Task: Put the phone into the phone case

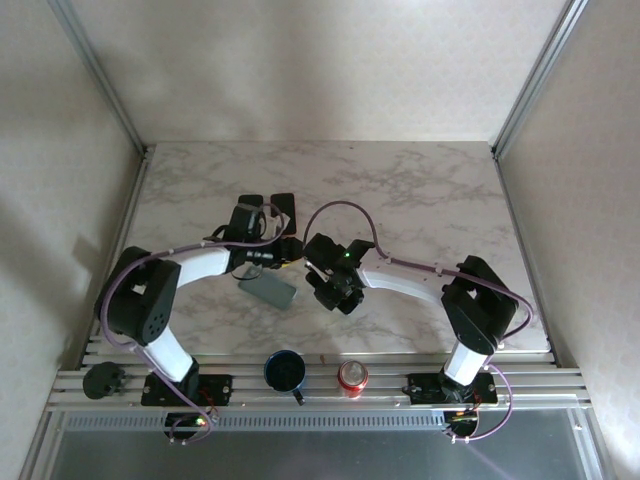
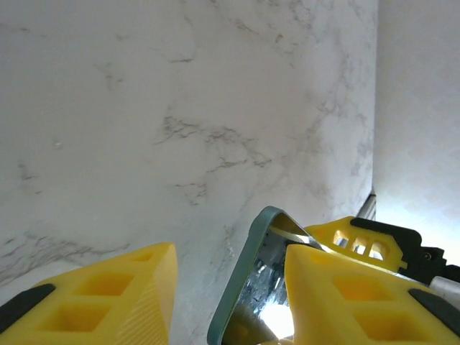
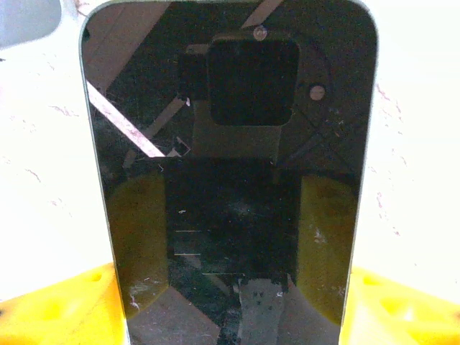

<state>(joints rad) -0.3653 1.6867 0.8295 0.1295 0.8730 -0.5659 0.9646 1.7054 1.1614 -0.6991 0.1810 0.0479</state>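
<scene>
White veined marble table (image 1: 420,190), smooth and hard. Black glossy glass-fronted phone (image 3: 230,180), pale rim, scuffed, sits mid-table clamped at its near end by the right gripper (image 3: 230,316). Judged stiff, slick, scratch-prone; best held by the long edges. Grey-green flat rectangle (image 1: 268,290) lying to its left is probably the case. Left gripper (image 2: 226,277) spread, gripping nothing.

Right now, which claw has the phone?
The right claw: the phone stands between its yellow fingers. The left claw is open, with the phone beside one finger.
</scene>
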